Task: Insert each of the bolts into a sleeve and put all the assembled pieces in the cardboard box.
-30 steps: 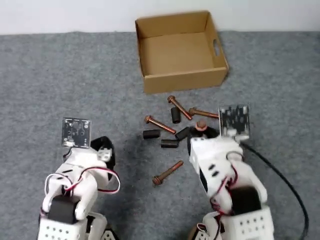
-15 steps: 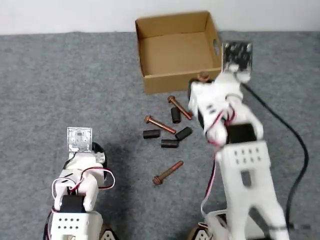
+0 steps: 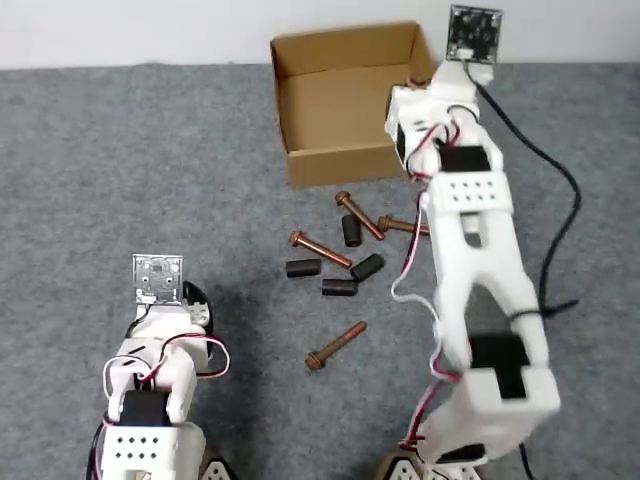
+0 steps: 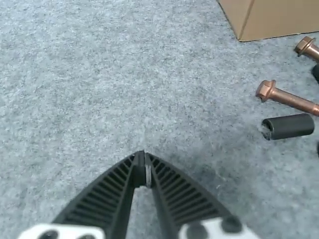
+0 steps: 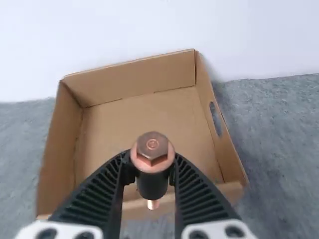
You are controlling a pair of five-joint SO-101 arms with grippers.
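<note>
Grey carpet [image 3: 100,160] across the whole table top — short, flecked pile, lying flat, fibres plain to see in the left wrist view. Behind it, plain white wall [image 3: 130,30] — meeting the carpet's far edge in one straight line.

1. open cardboard box [image 3: 335,105] sits at the far side of the grey, carpet-ish surface [image 3: 100,180];
2. right arm [image 3: 470,230] is stretched way out, its far end over the box's near right corner; a black cable [image 3: 565,200] runs off beside it;
3. left arm [image 3: 160,375] is tucked in at the near left, well apart from the parts;
4. loose copper bolts: bolt [image 3: 358,216] near the box, bolt [image 3: 320,250] beside it, bolt [image 3: 400,224] partly under the right arm, lone bolt [image 3: 336,346] nearer the arms;
5. black sleeves scattered among them: sleeve [image 3: 351,230], sleeve [image 3: 303,268], sleeve [image 3: 339,287], sleeve [image 3: 367,266]
</note>
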